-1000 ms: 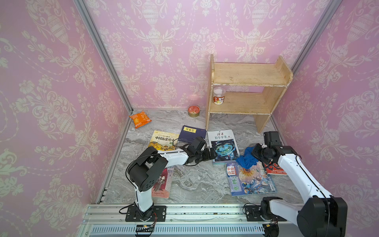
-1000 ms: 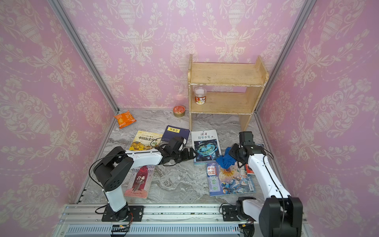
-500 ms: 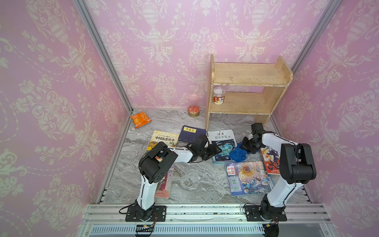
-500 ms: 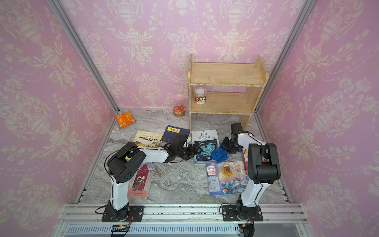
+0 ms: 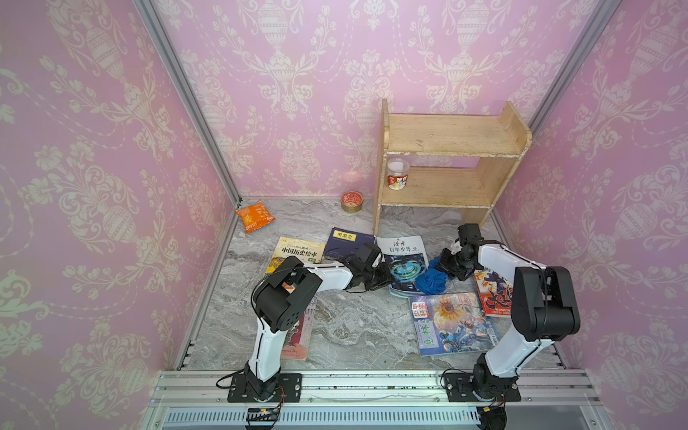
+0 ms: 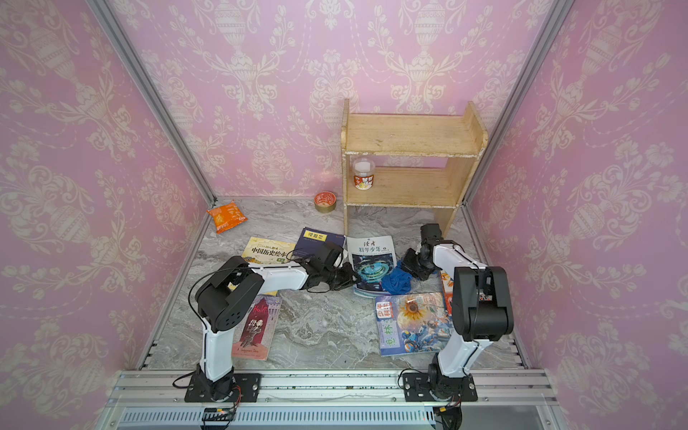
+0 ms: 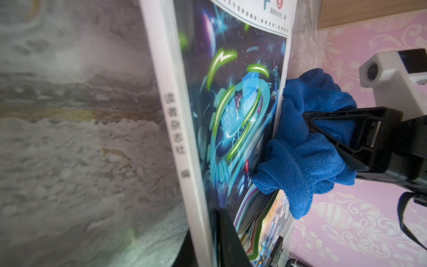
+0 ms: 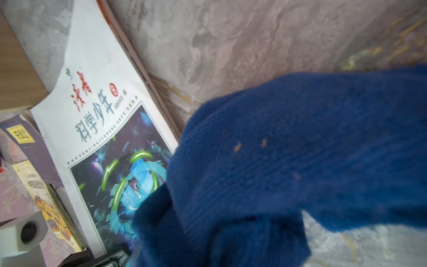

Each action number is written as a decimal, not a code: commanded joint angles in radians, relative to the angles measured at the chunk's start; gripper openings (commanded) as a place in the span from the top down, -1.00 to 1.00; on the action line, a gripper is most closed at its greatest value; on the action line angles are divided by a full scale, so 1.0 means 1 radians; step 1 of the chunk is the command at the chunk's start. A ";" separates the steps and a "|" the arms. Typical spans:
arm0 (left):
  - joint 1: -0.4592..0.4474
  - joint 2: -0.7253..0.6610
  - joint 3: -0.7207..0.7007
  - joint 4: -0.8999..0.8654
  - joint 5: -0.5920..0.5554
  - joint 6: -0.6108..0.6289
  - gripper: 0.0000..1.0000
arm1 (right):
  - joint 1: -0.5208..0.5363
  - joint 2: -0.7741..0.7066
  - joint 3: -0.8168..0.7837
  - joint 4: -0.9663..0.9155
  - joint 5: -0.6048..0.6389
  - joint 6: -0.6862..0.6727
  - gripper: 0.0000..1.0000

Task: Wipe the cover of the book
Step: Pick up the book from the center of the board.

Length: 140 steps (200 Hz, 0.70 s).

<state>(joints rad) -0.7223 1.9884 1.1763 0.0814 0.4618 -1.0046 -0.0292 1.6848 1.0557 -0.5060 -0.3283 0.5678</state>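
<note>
Nearest the rail, a Hamlet paperback (image 5: 298, 335) lies partly under the left arm. A sunflower magazine (image 5: 454, 324) lies flat by the right arm, with a red comic (image 5: 491, 294) just beyond it; none of these is in play. Mid-table is the action. The book (image 5: 404, 257), a white-topped science magazine with a space picture, lies face up on the marble tabletop (image 5: 353, 327), near the foot of the wooden shelf (image 5: 446, 137). The left gripper (image 5: 386, 277) comes in low from the spine side. The left wrist view shows one dark finger (image 7: 227, 240) on the cover and another under the edge, so it reads as pinched narrow on the book's spine edge, steadying it. The right gripper (image 5: 446, 268) is clamped on a bunched blue cloth (image 5: 432, 281), which touches the book's outer edge and overlaps its near corner. Judged step: book braced, cloth at the cover's rim, wipe stroke about to cross. The next move calls for dragging the cloth over the cover toward the spine with light downward pressure. The left grip should stay firm so the book neither slides nor buckles, and the stroke should stop short of the left fingers. Farther back are a yellow history book (image 5: 298, 251) and a dark blue book (image 5: 344, 240) just beside the task book. Beyond them are an orange snack bag (image 5: 254, 217), a tin (image 5: 351, 201), and a cup (image 5: 397, 178) on the shelf.
</note>
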 commanded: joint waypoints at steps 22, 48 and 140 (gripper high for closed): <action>0.032 -0.232 -0.036 -0.216 -0.045 0.184 0.89 | 0.023 -0.167 0.046 -0.043 -0.042 -0.004 1.00; 0.057 -0.364 -0.166 -0.263 -0.039 0.201 1.00 | 0.046 -0.253 0.023 -0.062 -0.036 -0.027 1.00; 0.057 -0.834 -0.666 -0.269 0.053 0.089 0.90 | 0.554 -0.417 -0.009 -0.012 0.189 -0.017 1.00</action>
<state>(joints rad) -0.6632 1.2327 0.5522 -0.1741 0.4816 -0.8925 0.4248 1.2304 1.0473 -0.5476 -0.2417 0.5457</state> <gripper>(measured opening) 0.079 0.133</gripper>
